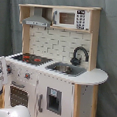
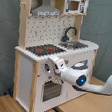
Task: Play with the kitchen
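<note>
Kitchen (image 2: 40,50) front, with pincer (image 2: 50,67) at its knobs.

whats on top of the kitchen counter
The counter carries a black hob with red rings, a sink and a black faucet. What lies inside the sink cannot be made out.

White and pale-wood kitchen (image 1: 67,90), white brick-patterned back wall (image 1: 55,44). Black hob (image 1: 32,58) with red rings, black faucet (image 1: 79,56), grey sink (image 1: 66,69), grey hood (image 1: 37,18). White microwave (image 1: 72,18) with dark window, dark panel on the right door (image 1: 54,100), dark grille on the oven door (image 2: 51,91). White arm (image 2: 96,83) with a blue-lit ring, white gripper (image 2: 54,68). Grey-green curtain (image 2: 110,28) behind, light-wood table (image 2: 88,109) near.
</note>
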You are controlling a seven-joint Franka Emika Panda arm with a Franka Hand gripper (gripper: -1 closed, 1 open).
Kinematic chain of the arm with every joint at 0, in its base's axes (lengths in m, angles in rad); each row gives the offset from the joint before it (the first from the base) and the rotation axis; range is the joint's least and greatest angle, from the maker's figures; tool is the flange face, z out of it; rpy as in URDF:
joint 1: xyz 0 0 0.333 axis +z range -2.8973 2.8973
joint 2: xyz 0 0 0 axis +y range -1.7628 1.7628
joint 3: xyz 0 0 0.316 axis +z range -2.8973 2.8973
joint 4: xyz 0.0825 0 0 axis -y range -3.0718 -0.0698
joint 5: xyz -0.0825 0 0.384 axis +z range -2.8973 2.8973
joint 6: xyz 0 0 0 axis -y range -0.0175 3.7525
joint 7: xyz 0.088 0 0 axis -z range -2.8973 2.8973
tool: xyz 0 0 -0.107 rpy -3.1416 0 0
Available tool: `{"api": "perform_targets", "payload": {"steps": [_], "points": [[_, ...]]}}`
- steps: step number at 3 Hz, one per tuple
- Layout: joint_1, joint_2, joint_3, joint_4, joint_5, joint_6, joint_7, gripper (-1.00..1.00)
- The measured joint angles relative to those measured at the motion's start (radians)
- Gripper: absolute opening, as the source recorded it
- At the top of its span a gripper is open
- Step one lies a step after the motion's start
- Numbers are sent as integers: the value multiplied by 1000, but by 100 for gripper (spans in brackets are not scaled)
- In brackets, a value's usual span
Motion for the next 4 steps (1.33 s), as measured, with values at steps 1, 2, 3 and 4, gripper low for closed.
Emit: {"api": "perform_targets", "payload": {"steps": [1, 2, 3, 4], "points": [[1, 0, 2, 1, 0, 4, 43, -100], [0, 0, 3, 1, 0, 6, 45, 100], [71, -2, -12, -51, -1, 37, 30, 100], [139, -2, -41, -117, -1, 27, 14, 100]]}}
